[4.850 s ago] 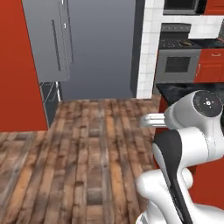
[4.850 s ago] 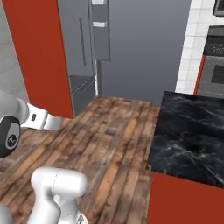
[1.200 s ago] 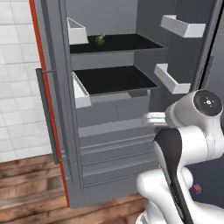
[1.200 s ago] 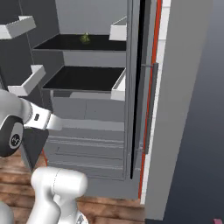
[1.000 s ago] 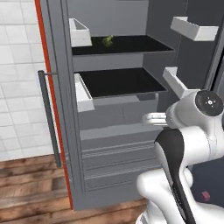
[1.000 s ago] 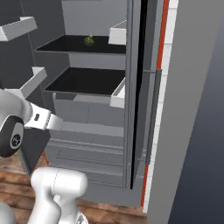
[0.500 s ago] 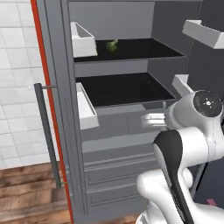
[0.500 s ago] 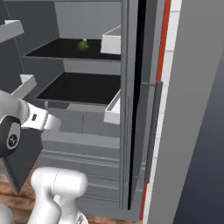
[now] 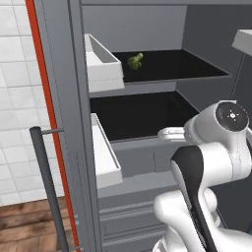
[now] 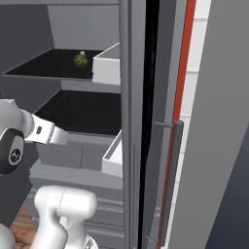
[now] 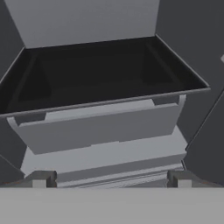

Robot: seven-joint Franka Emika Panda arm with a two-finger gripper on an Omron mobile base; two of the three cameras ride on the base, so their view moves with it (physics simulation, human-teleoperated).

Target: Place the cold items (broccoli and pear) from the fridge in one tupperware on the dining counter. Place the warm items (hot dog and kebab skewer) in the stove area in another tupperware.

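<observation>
While the fridge (image 9: pixel 74 123) stands open, broccoli (image 9: pixel 135 60) sits near the middle of its upper shelf (image 9: pixel 197 69); the empty gripper (image 11: pixel 111 178), fingers spread wide, faces the lower shelf (image 11: pixel 100 78).

You face the open fridge (image 9: pixel 147 162). Its lower shelf (image 11: pixel 100 78) lies just ahead of the wide-open pincer (image 11: pixel 109 178), a dark, bare surface over grey drawer fronts (image 11: pixel 98 129). Above the pincer, the upper shelf (image 9: pixel 172 69) carries the broccoli (image 9: pixel 135 60) near its middle, beside the white door bin (image 9: pixel 101 66).
</observation>
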